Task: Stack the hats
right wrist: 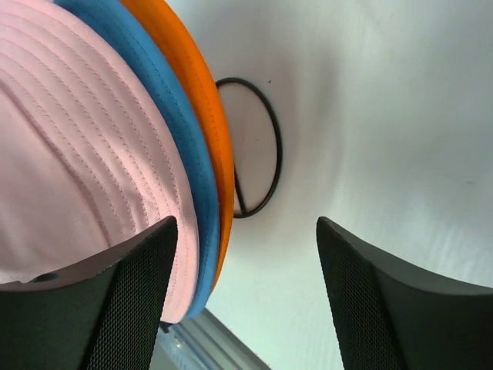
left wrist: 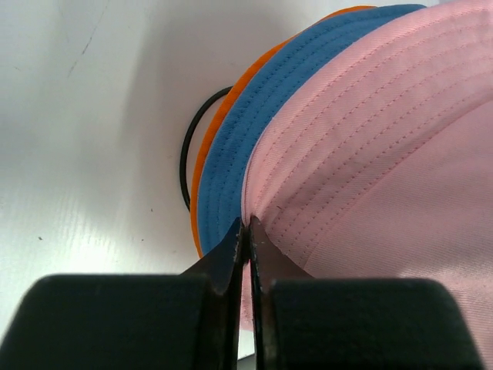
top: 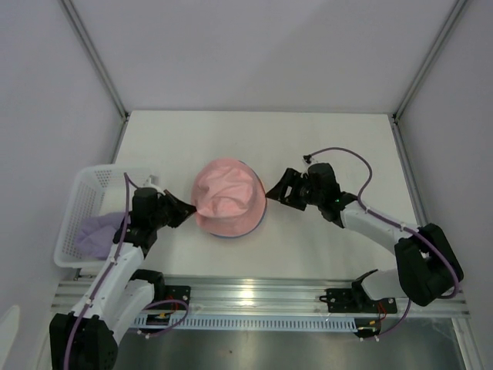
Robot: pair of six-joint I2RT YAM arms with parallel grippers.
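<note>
Pink hat point(top: 227, 202) mostly hides blue hat point(left wrist: 231, 162) | left claw point(left wrist: 248, 225) pinches brim | right claw point(right wrist: 245, 223) agape

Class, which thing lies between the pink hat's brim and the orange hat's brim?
The blue hat: its brim is sandwiched between the pink hat and the orange hat. Both wrist views show it.

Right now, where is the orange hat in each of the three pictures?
Top external: not visible; the pink hat covers it.
Left wrist: the orange hat is a thin curved strip, left of the blue hat.
Right wrist: upper centre, right of the blue hat.
Shared landmark: the pink hat.
</note>
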